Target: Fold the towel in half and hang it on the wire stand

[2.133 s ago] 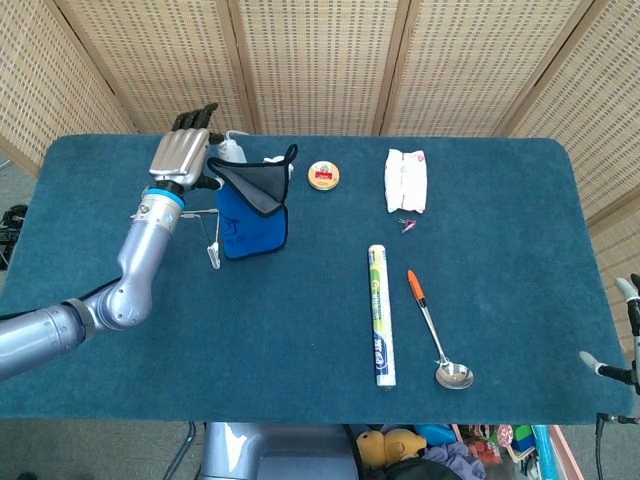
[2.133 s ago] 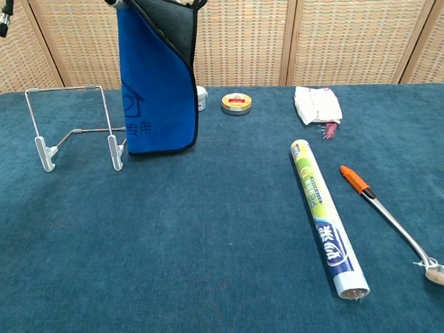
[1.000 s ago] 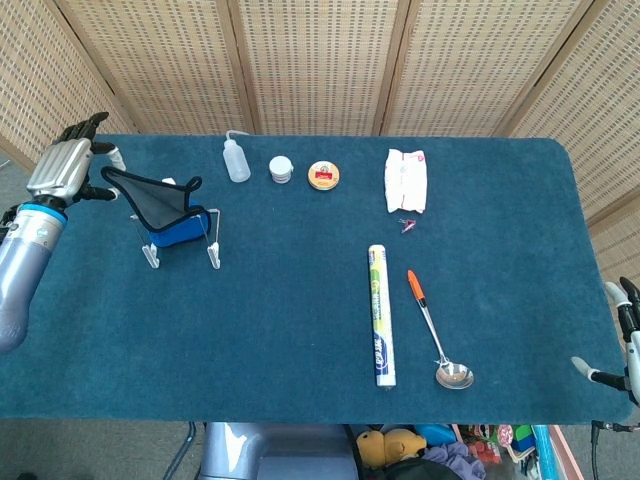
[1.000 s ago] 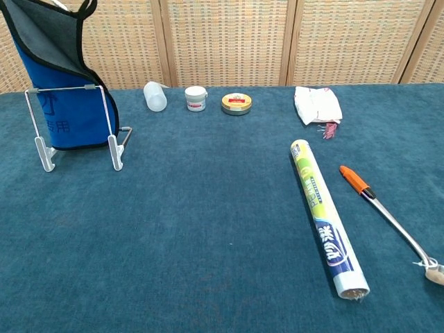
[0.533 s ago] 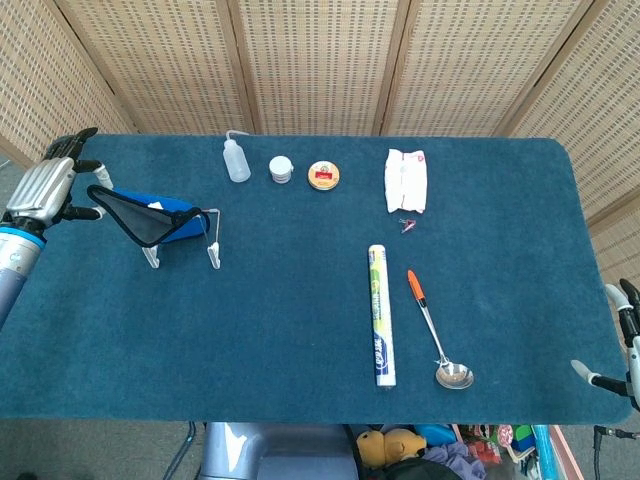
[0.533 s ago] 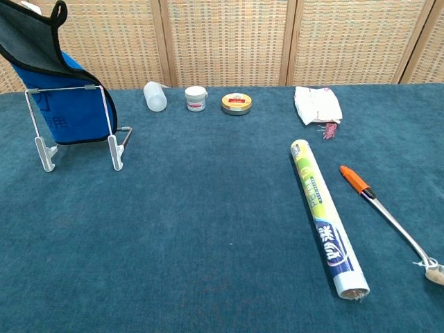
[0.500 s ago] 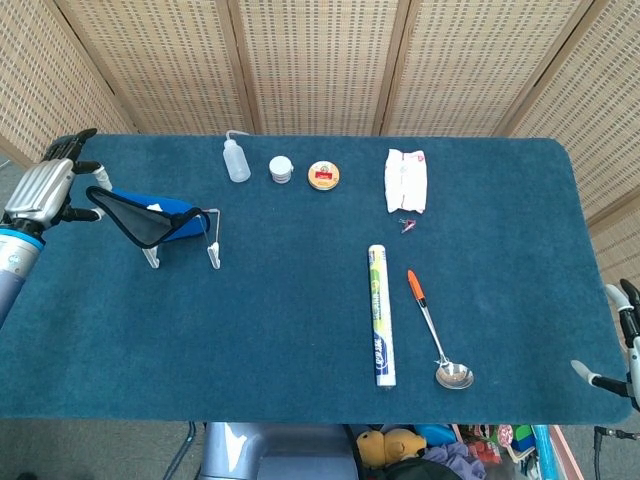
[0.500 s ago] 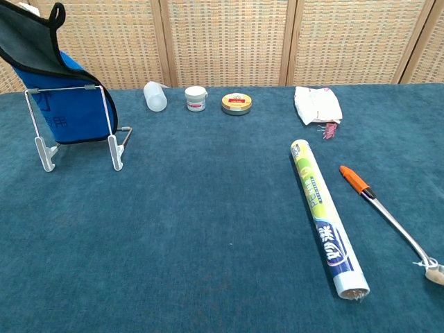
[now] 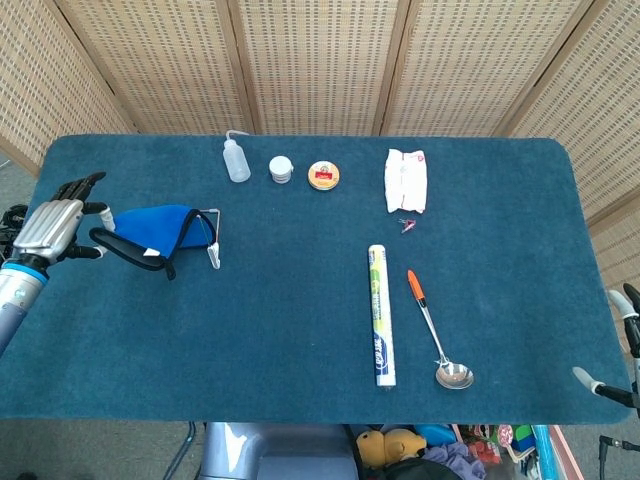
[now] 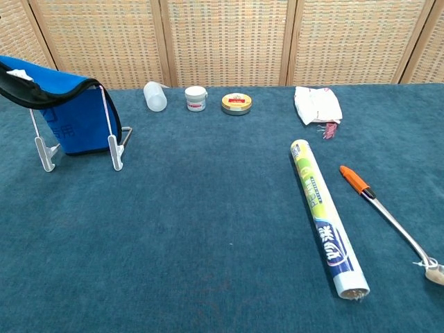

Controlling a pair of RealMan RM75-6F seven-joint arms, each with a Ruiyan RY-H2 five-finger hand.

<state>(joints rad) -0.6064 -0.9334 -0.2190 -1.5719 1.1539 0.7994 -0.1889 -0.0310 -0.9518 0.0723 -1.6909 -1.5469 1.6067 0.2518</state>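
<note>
So the blue towel point(image 9: 165, 225) is folded and draped over the top bar of the wire stand point(image 10: 109, 142), over at about 9 o'clock on the blue tabletop point(image 9: 300, 300), with one half hanging behind the bar and the dark-edged near end stretched out toward the left. The left hand point(image 9: 50, 228) is right at that end, at the tabletop's left edge, and it looks like it's pinching the towel's black border, other fingers spread a bit. The chest view doesn't catch the hand at all, just the towel running off frame. The right hand point(image 9: 622, 350) barely peeks in at about 4 o'clock off the tabletop's corner, only a couple of fingertips visible, so I can't tell how it's set. Along the far edge around 12 o'clock there's a squeeze bottle point(image 9: 235, 160), a small white jar point(image 9: 280, 168), a round tin point(image 9: 323, 175) and a white packet point(image 9: 406, 180). Nearer the front, around 5 o'clock, a roll of wrap point(image 9: 379, 315) lies beside an orange-handled spoon point(image 9: 435, 335).
</note>
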